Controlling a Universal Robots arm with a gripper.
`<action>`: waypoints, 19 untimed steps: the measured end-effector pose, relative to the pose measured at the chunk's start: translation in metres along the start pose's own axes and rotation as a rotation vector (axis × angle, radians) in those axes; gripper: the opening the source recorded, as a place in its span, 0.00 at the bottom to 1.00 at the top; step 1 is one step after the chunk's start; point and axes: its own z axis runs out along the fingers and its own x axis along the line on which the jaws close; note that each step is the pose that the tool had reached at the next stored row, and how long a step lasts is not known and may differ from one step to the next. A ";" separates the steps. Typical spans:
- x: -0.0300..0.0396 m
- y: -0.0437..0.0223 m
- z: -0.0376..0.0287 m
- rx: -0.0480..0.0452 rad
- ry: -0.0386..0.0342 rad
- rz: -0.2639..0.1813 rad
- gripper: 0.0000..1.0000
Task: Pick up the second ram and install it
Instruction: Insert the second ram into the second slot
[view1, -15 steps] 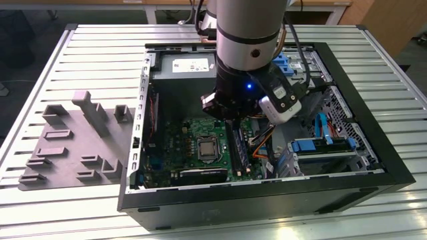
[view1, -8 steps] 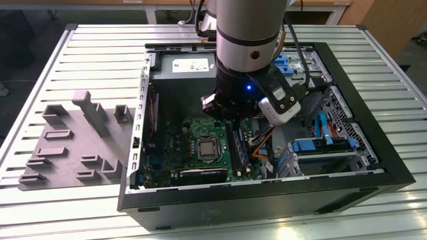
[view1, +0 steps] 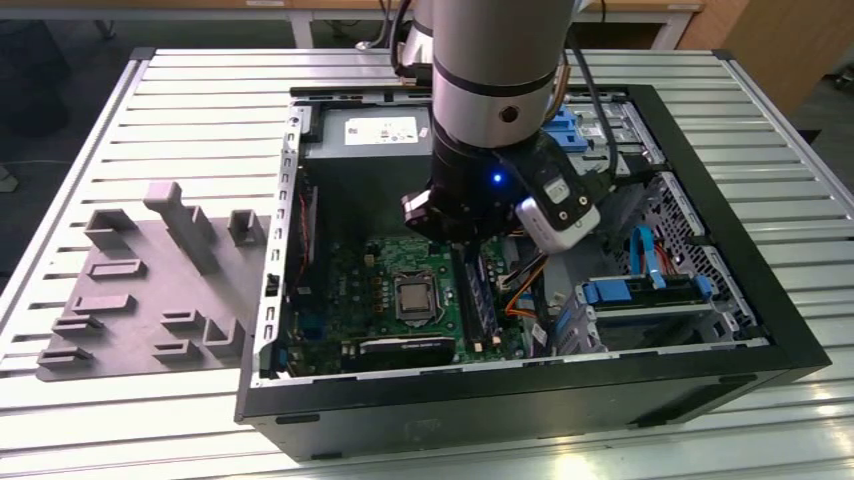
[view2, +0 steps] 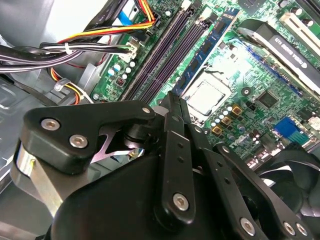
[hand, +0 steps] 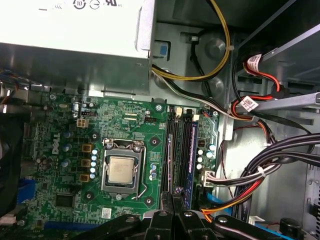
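Nearest the lens in the second wrist view is the black finger linkage (view2: 172, 165), reaching down into the open computer case (view1: 534, 400). The jaws are drawn together with no gap visible between them. Their tips meet one end of the second ram (view2: 209, 50). I cannot tell whether they pinch that end or merely bear on its top edge.

Position of the task's thing: the blue stick lies along the slot line just beside the processor socket (hand: 121, 170), on the green motherboard (hand: 120, 125). In the exterior view it sits at the socket's 3 o'clock and runs from 12 to 6 o'clock. The arm (view1: 494, 60) stands over its 12 o'clock end, toward the power-supply box (view1: 374, 130). Two bare black slots (hand: 179, 150) lie beside it. Beyond them no other stick can be seen.

At the case's 9 o'clock a grey fixture tray (view1: 127, 335) rests on the slatted table (view1: 200, 100), well apart from the work.

Assessment: pick-up appears complete and the installation step is in hand. Full seating cannot be confirmed, as the slot latches are too small to read.

Requirement, as judged: the push must be straight down, with the stick square to its slot and the load kept off the neighbouring slots. The cable bundle (hand: 260, 165) at the board's edge is near but clear of the work.
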 end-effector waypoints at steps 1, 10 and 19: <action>0.0000 0.0000 0.0004 0.0000 0.0000 0.000 0.11; 0.0002 -0.0001 0.0033 0.0001 0.0001 0.000 0.11; 0.0004 -0.0001 0.0067 -0.0001 0.0000 0.000 0.11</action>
